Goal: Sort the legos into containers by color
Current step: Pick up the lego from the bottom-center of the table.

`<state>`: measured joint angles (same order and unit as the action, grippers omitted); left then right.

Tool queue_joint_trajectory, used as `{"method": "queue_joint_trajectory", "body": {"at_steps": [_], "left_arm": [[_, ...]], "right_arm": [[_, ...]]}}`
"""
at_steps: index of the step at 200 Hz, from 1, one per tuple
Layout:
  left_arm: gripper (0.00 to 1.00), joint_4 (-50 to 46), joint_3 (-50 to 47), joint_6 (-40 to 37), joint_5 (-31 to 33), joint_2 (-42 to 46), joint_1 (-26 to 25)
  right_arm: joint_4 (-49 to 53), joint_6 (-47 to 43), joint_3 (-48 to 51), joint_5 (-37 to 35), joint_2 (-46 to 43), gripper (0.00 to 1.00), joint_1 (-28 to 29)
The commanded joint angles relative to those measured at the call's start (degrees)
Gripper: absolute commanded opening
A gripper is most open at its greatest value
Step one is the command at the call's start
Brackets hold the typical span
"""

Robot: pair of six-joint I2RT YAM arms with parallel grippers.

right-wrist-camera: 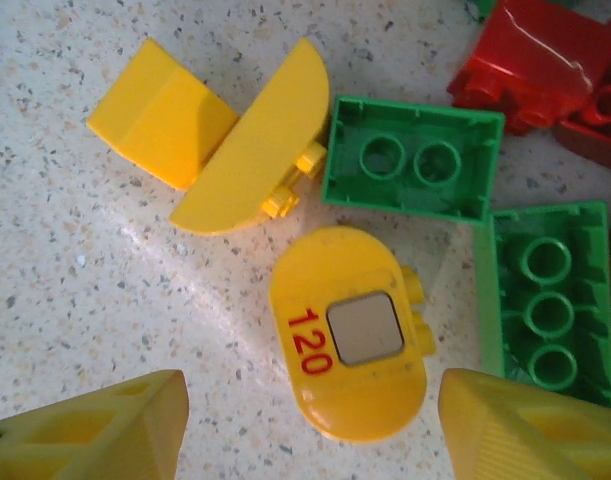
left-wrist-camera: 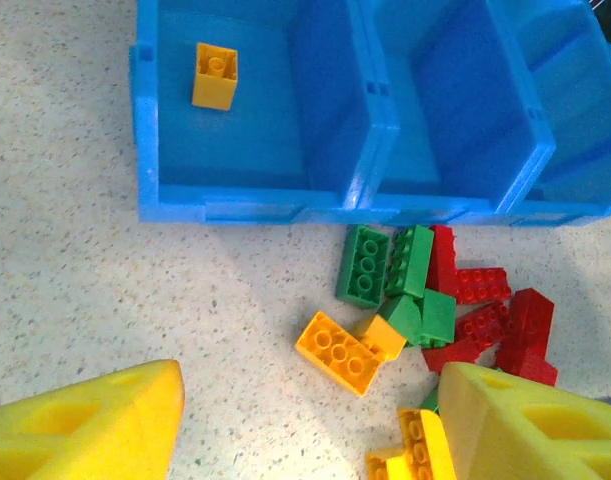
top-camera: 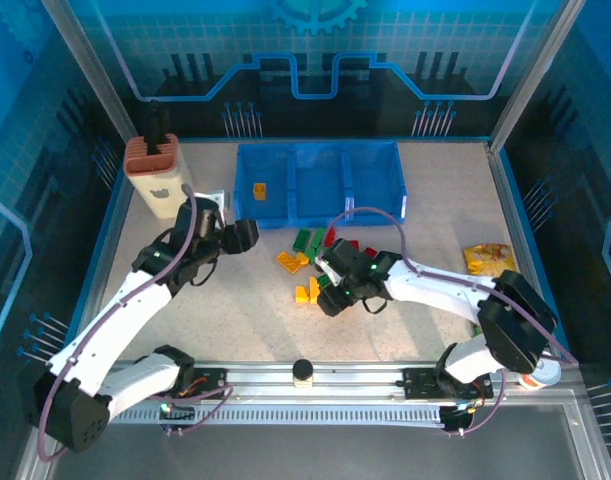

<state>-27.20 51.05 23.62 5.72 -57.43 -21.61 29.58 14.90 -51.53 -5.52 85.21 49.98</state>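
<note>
Quick status from my end. The blue bin (top-camera: 320, 222) sits at the far side of the table, three compartments side by side. One yellow brick (top-camera: 259, 190) is in the left compartment; the other two look bare as far as I can see. The rest of the legos (top-camera: 315, 255) are in a loose pile on the table just in front of the bin, with red, green and yellow all mixed up.

The left gripper (top-camera: 241, 237) hovers near the bin's front left corner. On its wrist cam the fingers (left-wrist-camera: 95, 425) are spread apart with nothing between them, so it's open and empty.

The right gripper (top-camera: 328, 285) is down over the near side of the pile. Its wrist cam shows the jaws apart, straddling a rounded yellow piece marked 120 (right-wrist-camera: 347, 335). I see a gap on both sides, so it's not pinching it. Just beyond that piece are two more yellow bits (right-wrist-camera: 250, 140), a couple of upside-down green bricks (right-wrist-camera: 415, 158), and red ones (right-wrist-camera: 545, 60) in the corner.
</note>
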Motion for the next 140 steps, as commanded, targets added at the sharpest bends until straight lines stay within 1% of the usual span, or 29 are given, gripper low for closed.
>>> {"method": "queue_joint_trajectory", "body": {"at_steps": [1, 62, 89, 130, 140], "left_arm": [[0.69, -2.6, -2.7, 0.2, 1.1, 3.3, -0.3], [0.69, -2.8, -7.4, 2.0, 1.8, 8.8, -0.3], [0.69, -3.2, -7.5, 2.2, 2.0, 8.9, -0.2], [0.69, -2.8, -7.9, 2.3, 2.1, 8.8, -0.3], [0.69, -2.8, -8.0, 2.4, 2.1, 8.8, -0.2]], "right_arm": [[3.2, -1.0, -3.4, -4.6, 3.0, 0.68, 1.5], [6.3, -1.4, -7.1, -9.4, 8.2, 0.68, 2.2], [6.4, -1.7, -7.0, -8.4, 9.0, 0.64, 2.2], [5.6, -0.9, -6.3, -7.6, 10.0, 0.62, 2.5], [5.7, -0.7, -6.1, -7.5, 10.4, 0.60, 2.7]]}}
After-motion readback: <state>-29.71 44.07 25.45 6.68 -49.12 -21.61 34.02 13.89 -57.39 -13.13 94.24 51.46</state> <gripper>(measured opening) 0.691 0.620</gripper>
